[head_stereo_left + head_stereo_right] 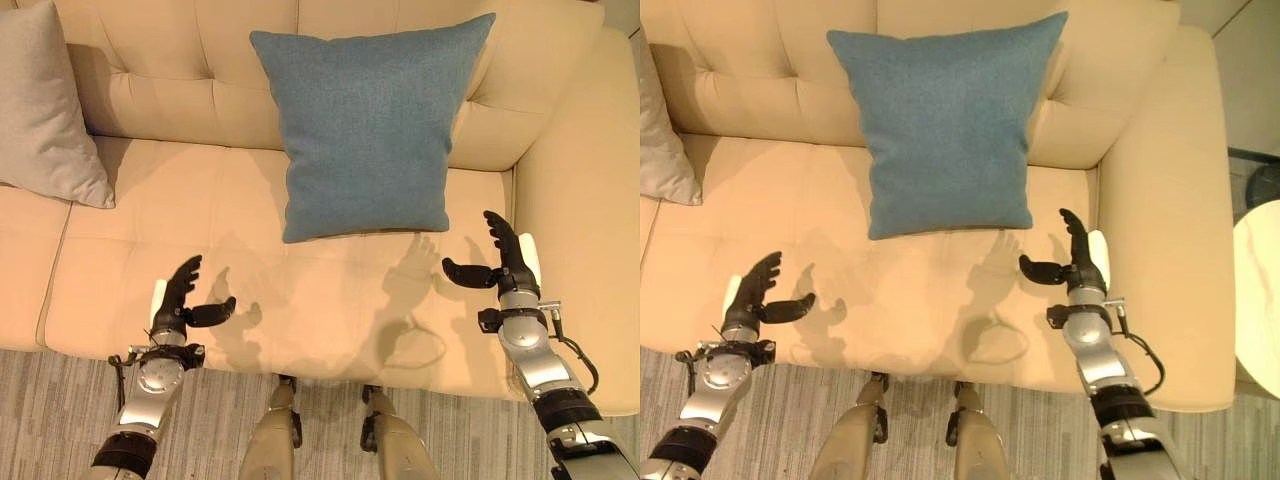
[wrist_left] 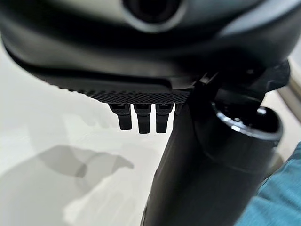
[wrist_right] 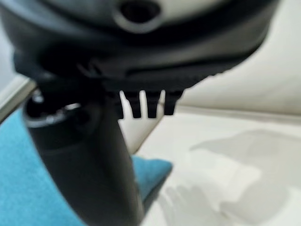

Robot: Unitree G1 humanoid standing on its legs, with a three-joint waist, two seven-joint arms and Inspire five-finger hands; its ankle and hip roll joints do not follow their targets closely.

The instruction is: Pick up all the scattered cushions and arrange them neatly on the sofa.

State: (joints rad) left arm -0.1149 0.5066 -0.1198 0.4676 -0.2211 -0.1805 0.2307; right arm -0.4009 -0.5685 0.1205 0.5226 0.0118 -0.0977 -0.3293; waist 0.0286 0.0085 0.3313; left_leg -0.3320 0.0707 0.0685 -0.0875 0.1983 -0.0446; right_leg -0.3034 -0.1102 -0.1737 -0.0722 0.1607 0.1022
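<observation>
Two cushions are seen on the cream sofa (image 1: 330,300): a blue cushion (image 1: 365,125) propped against the backrest and a grey cushion (image 1: 45,105) leaning at the robot's left. Both look light, soft and easily squashed, best taken by opposite side edges. The left robot hand (image 1: 185,300) and right robot hand (image 1: 495,262) are held with fingers spread, empty, above the seat.

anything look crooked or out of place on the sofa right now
Slightly. The blue cushion leans against the backrest with a small tilt, its top edge slanting rather than level. The grey cushion leans at the sofa's left end. Both the left hand and right hand hover open, holding nothing.
</observation>
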